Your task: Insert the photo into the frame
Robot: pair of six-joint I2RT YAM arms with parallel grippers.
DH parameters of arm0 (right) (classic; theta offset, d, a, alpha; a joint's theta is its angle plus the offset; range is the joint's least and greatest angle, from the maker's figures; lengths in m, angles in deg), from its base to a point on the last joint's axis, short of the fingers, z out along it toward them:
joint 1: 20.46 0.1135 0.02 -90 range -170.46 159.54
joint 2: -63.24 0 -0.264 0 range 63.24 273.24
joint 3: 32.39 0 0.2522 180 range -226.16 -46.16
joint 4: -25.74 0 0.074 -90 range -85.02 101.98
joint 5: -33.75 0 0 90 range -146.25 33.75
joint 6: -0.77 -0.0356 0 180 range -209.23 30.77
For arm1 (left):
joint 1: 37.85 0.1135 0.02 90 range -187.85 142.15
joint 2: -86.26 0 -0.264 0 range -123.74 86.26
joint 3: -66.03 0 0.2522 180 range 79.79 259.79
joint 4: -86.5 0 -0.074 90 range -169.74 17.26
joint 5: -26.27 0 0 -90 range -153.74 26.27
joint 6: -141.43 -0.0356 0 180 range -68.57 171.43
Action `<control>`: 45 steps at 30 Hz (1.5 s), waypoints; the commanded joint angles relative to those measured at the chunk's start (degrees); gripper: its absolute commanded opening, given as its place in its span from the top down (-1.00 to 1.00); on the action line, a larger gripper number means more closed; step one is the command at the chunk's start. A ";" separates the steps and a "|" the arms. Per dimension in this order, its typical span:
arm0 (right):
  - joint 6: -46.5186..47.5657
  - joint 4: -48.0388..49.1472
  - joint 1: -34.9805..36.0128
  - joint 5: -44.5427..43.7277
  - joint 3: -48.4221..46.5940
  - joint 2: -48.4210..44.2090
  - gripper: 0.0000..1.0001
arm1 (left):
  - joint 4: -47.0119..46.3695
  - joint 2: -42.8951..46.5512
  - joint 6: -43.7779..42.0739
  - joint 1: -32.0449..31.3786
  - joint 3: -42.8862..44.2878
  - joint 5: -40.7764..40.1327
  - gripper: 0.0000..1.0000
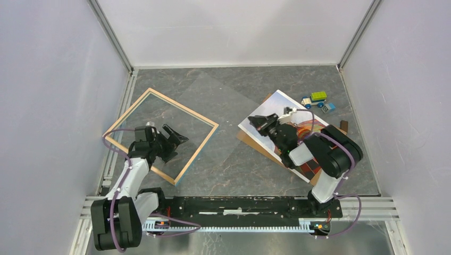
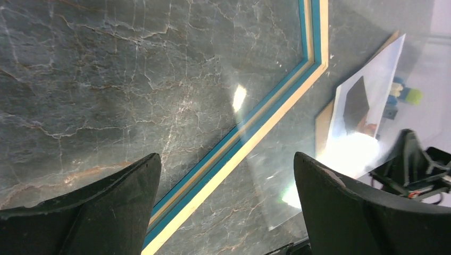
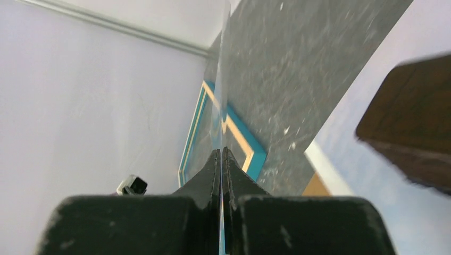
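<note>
Now | left fingers (image 2: 95, 212) spread wide, empty | right fingers (image 3: 202, 186) pinched shut on clear sheet (image 1: 218, 100) | frame (image 1: 183, 107) lying flat

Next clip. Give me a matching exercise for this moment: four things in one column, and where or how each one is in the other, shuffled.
Things:
1. frame
2. photo
3. left gripper
4. right gripper

States:
A. shut on a clear sheet
B. flat on the left side of the table
C. open, over the frame's opening
D. picture up on a brown board, right side

Pairs: 1-B, 2-D, 3-C, 4-A
</note>
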 commanded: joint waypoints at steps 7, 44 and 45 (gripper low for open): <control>11.11 0.89 -10.74 9.22 7.26 -11.12 1.00 | -3.84 -3.22 -0.12 -11.49 1.33 -5.00 -1.00; 8.16 11.57 -19.88 28.34 7.91 -6.29 1.00 | 6.59 -9.25 -6.05 -34.06 18.29 -19.58 -1.00; 8.20 11.33 -19.91 28.73 7.58 -6.21 1.00 | 5.01 -9.25 -5.05 -34.11 17.42 -19.75 -1.00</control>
